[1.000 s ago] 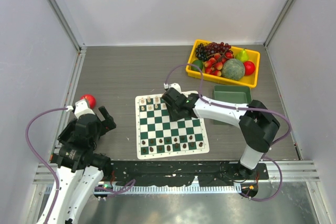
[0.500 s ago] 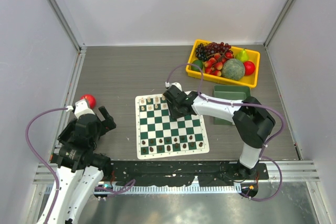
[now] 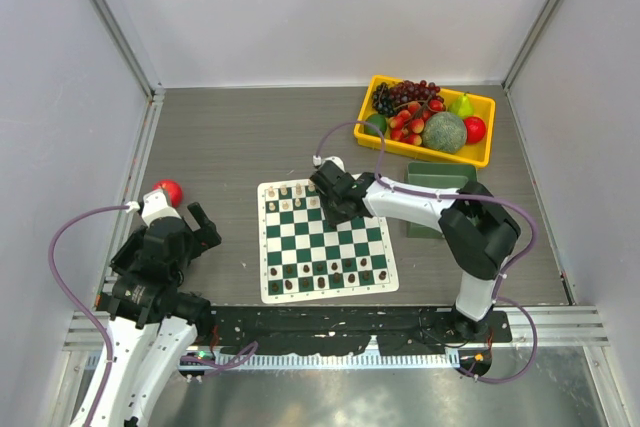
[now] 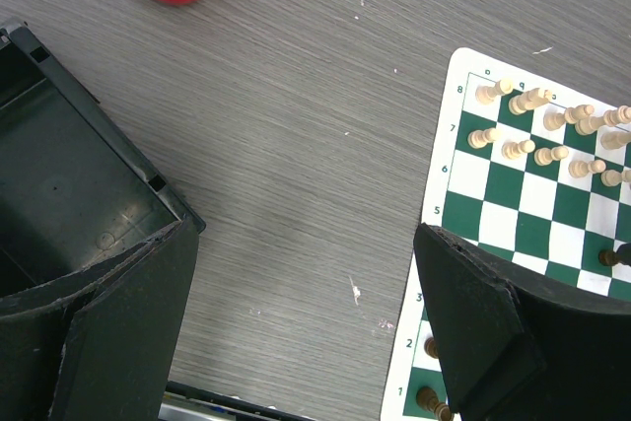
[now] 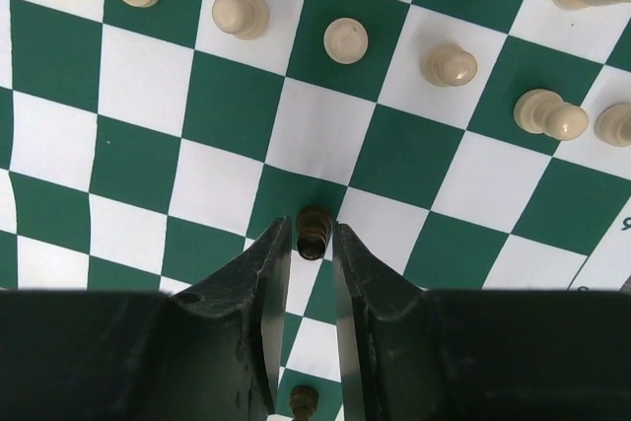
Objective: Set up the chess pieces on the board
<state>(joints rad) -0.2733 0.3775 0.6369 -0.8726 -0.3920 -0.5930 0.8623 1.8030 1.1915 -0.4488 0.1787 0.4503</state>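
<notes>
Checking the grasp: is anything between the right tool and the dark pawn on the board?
Nothing visible is. The dark pawn stands alone between the two fingers of the right tool. The nearest cream pawns stand in a row farther out, clear of the fingers.

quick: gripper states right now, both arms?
Left gripper: open, holding nothing.
Right gripper: closed on a dark chess piece over the board.
</notes>
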